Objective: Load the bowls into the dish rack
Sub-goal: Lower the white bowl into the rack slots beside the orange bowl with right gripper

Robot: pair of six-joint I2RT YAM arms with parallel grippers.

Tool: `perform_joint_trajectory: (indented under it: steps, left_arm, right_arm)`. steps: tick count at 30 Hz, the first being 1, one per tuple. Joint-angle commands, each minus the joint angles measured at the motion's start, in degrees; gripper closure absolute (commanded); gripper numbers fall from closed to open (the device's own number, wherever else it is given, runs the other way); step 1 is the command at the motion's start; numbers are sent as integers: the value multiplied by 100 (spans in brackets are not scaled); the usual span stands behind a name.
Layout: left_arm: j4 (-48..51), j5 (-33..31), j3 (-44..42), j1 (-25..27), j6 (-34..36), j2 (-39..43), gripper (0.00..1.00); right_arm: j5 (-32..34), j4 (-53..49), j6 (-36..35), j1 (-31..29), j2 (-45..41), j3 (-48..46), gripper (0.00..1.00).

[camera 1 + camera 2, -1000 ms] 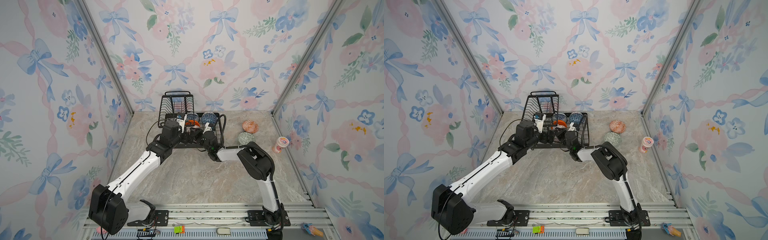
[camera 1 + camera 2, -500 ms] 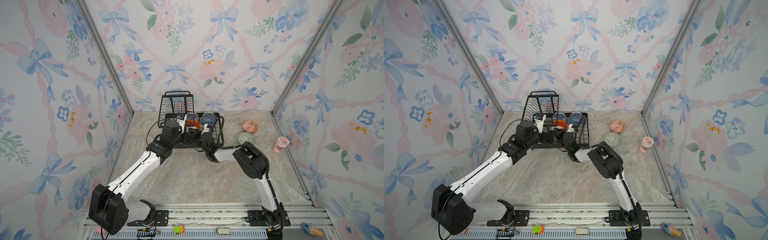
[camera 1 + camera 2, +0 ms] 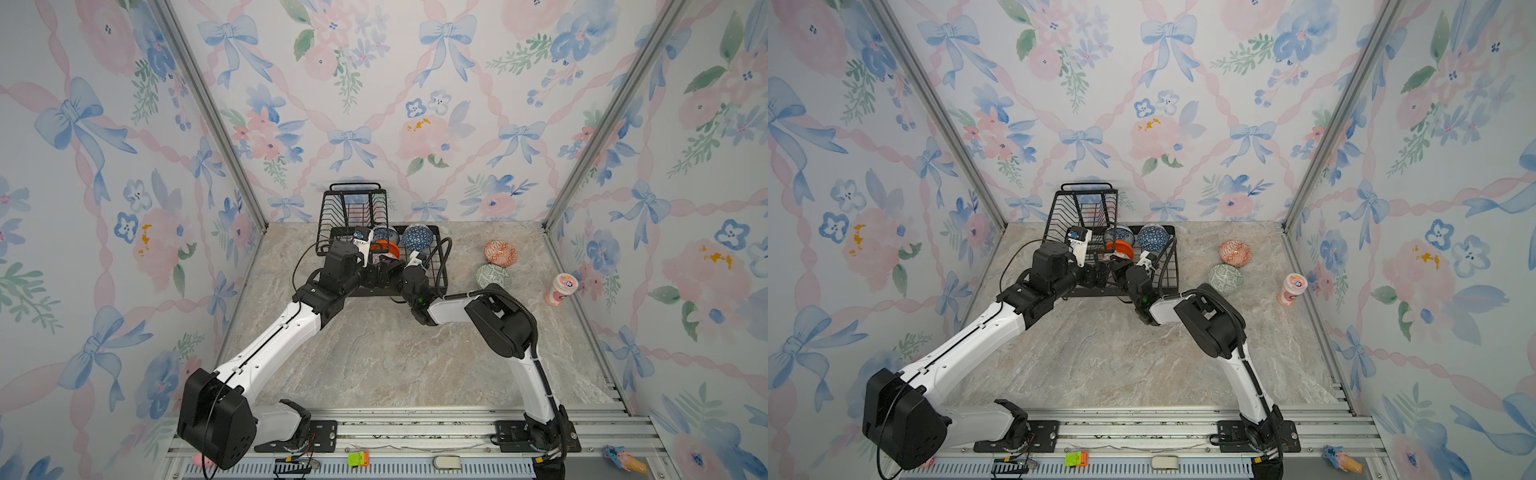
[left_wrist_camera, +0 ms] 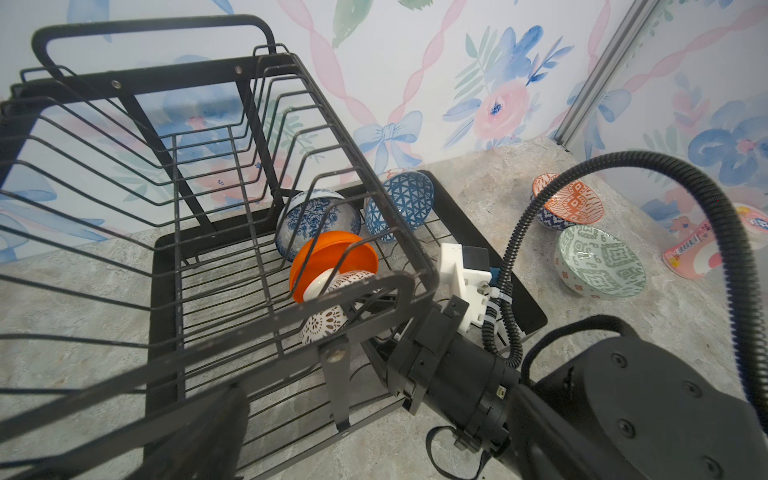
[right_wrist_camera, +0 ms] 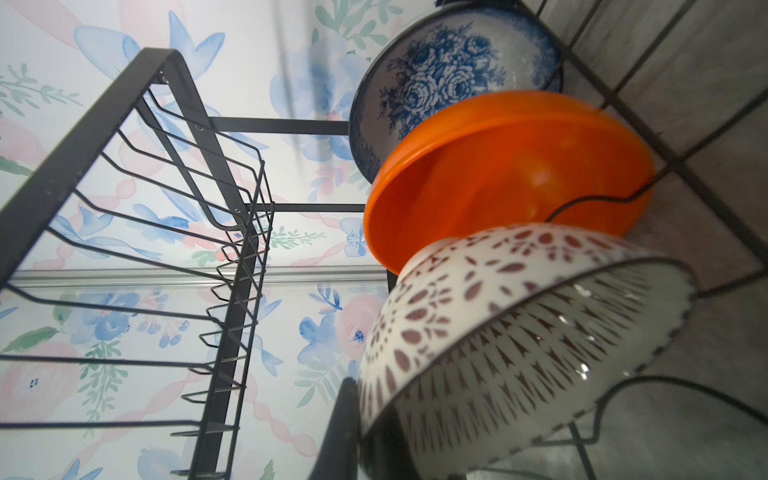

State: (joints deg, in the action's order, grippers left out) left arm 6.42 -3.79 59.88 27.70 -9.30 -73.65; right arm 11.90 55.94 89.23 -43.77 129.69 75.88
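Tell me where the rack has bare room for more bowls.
The upper basket is empty, and the base tray is bare beneath it. The tray's other end is crowded: four bowls there, with the right gripper on the white bowl.

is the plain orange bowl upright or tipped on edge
Tipped on edge: the plain orange bowl stands in the base tray of the black wire dish rack, opening facing sideways.

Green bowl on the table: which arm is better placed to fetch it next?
Right: the green bowl lies beside the right arm's elbow, far from the left arm at the rack. The right gripper must first release the white bowl.
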Motion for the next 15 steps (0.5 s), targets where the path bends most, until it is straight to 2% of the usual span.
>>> perform_joint_trajectory:
  steps: [1,15]
  left_arm:
    - [33,-64,-65,-28,-11,83,2]
    - [31,-145,-79,-31,47,170,2]
  right_arm:
    - [100,-218,373,-90,4,-100,98]
    - [-121,-458,613,-119,-176,-192,89]
